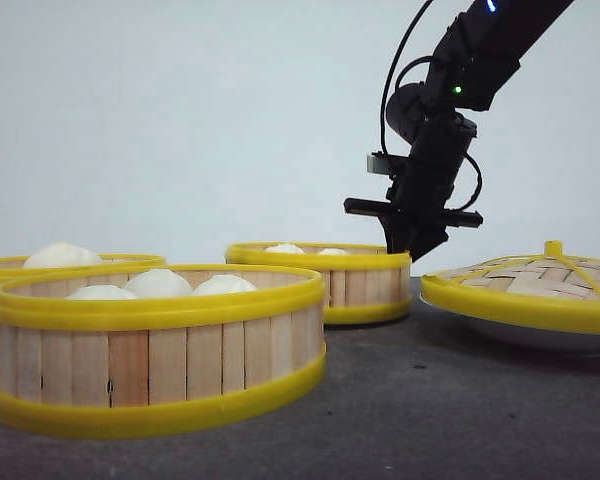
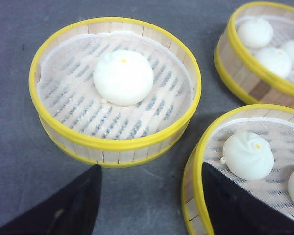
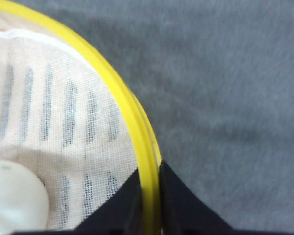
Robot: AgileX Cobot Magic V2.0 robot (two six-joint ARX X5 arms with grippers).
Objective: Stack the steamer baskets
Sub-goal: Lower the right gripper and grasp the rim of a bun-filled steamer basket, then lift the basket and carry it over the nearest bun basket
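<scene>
Right wrist view: right tool (image 3: 150,205) clamped on the yellow rim of the far steamer basket (image 1: 320,280), mid-frame in front.
Thin grip — a tilted lift could spill the buns (image 3: 12,198)! Right arm drops steeply from upper right; left tool (image 2: 152,205) hangs spread apart.

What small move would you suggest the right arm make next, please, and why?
Probably lift. The right gripper is closed on the rim of the far basket, one finger inside and one outside, and the basket still sits on the table. Raising it a little would free it to go onto another basket.
</scene>
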